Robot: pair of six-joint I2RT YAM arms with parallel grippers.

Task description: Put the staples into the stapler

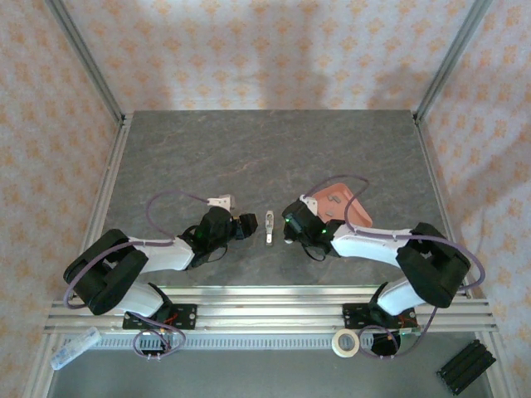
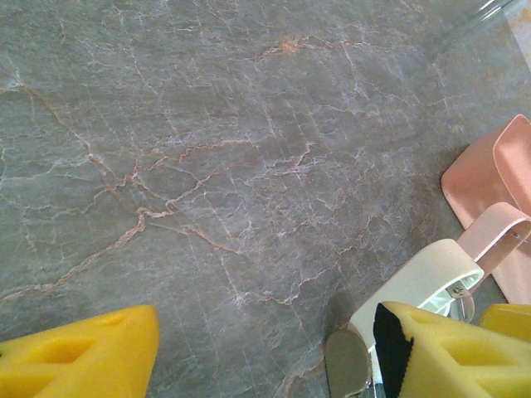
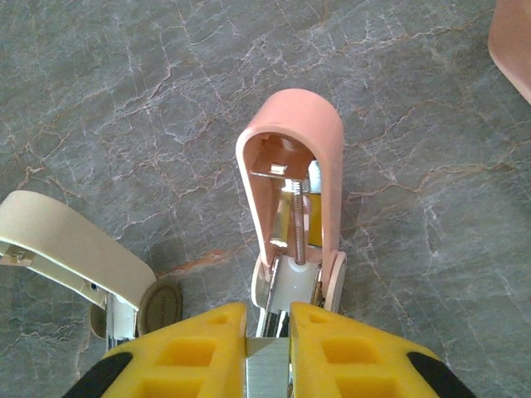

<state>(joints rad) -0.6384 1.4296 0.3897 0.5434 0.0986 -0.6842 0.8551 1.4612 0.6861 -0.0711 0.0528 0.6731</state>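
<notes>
Right gripper (image 3: 268, 322) pinches the open pink stapler (image 3: 294, 124), long axis running up-frame; left gripper (image 2: 267, 332) gapes wide; salmon tray (image 3: 514, 33), upper right, contents unreadable.

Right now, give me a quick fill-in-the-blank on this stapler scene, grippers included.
1. The stapler clamped in the shut right gripper is ____ in colour.
2. The left gripper has its jaws ____, with the cream stapler close beside it.
3. In the top view, the salmon tray lies on the ____ arm's side.

Missing words: pink; open; right.
</notes>
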